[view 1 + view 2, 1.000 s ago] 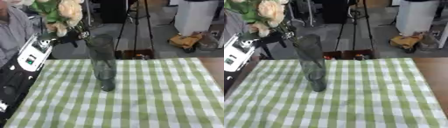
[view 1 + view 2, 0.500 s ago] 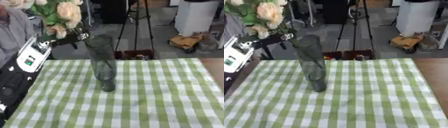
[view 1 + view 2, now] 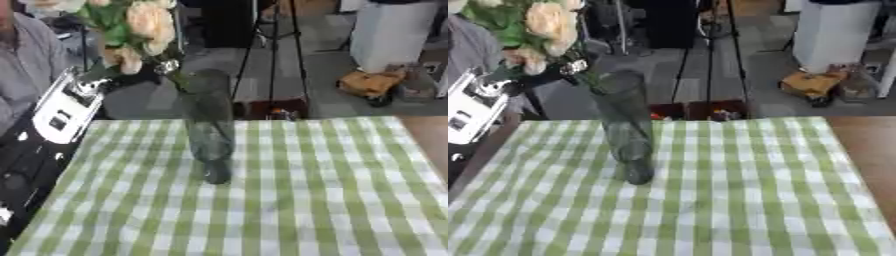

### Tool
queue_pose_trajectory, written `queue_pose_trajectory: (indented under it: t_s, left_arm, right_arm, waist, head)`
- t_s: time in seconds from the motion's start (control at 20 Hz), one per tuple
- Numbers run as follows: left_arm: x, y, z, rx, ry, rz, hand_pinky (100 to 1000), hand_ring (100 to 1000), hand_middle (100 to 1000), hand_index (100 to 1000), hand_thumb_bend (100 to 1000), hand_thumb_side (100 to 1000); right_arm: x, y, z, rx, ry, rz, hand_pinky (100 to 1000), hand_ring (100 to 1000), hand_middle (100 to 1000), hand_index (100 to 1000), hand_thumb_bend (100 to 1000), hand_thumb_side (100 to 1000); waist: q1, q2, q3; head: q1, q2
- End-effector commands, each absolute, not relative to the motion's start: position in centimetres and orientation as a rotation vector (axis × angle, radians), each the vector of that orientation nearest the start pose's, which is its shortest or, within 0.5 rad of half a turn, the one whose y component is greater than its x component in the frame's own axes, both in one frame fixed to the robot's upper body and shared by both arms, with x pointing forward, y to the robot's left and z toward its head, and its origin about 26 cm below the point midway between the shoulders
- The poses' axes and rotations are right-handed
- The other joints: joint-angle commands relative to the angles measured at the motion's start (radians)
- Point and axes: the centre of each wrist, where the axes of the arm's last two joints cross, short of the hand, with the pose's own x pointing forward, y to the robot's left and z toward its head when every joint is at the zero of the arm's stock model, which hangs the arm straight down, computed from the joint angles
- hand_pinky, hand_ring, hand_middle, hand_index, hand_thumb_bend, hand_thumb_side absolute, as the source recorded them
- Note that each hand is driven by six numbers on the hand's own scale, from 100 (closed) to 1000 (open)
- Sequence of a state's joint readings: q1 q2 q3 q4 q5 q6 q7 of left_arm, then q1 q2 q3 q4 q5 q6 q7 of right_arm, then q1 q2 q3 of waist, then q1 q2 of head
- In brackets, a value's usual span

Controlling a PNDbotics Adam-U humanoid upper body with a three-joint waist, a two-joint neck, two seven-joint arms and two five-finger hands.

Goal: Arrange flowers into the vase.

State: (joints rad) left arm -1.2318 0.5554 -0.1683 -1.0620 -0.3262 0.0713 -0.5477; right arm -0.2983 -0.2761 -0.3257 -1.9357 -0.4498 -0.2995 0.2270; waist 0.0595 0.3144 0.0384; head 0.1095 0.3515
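A tall clear glass vase (image 3: 208,125) stands upright on the green-and-white checked cloth (image 3: 306,190), left of the middle. A bunch of cream and peach flowers (image 3: 144,22) with green leaves hangs above and to the left of the vase's mouth. Its stems slant down toward the rim. My left arm, with a white panel (image 3: 59,107), comes in from the left. My left hand (image 3: 131,75) is shut on the stems just beside the rim. The stem tips are hidden against the glass. My right hand shows in neither view.
The cloth's far edge lies just behind the vase, with a dark box (image 3: 271,107) on the floor beyond it. Tripod legs (image 3: 297,45), a white cabinet (image 3: 389,30) and an orange object (image 3: 372,82) stand further back. Bare wooden tabletop (image 3: 872,150) shows at the right.
The flowers have drifted a little to the right, closer to the vase's mouth. The vase has stayed where it was.
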Motion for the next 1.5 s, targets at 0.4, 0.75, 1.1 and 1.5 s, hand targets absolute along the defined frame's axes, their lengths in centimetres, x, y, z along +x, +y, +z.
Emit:
queue_pose_trajectory:
  t_s: [0.4, 0.75, 1.1, 1.5]
  left_arm:
    - [45.6, 26.8, 38.5, 0.689, -1.754, -1.220, 939, 1000, 1000, 1000, 316, 868]
    - [45.8, 27.2, 38.1, 0.770, -1.698, -1.202, 956, 1000, 1000, 1000, 424, 839]
    - [45.7, 27.6, 38.0, 0.730, -1.664, -1.232, 958, 1000, 1000, 1000, 464, 866]
    - [45.5, 28.4, 37.8, 0.697, -1.649, -1.243, 962, 1000, 1000, 1000, 472, 877]
  right_arm:
    - [29.4, -33.7, 21.0, 0.134, -2.625, 0.105, 641, 657, 554, 810, 100, 1000]
    - [29.4, -33.6, 21.0, 0.133, -2.624, 0.098, 640, 653, 551, 809, 100, 1000]
    - [29.3, -33.6, 21.0, 0.131, -2.621, 0.097, 640, 652, 550, 809, 100, 1000]
    - [29.3, -33.7, 20.9, 0.125, -2.618, 0.094, 639, 651, 550, 808, 100, 1000]
  waist:
    - [0.002, -0.022, -0.001]
    - [0.003, -0.026, 0.000]
    - [0.004, -0.027, 0.003]
    - [0.003, -0.028, 0.008]
  head:
    - [0.003, -0.005]
    - [0.002, -0.007]
    - [0.002, -0.008]
    - [0.002, -0.006]
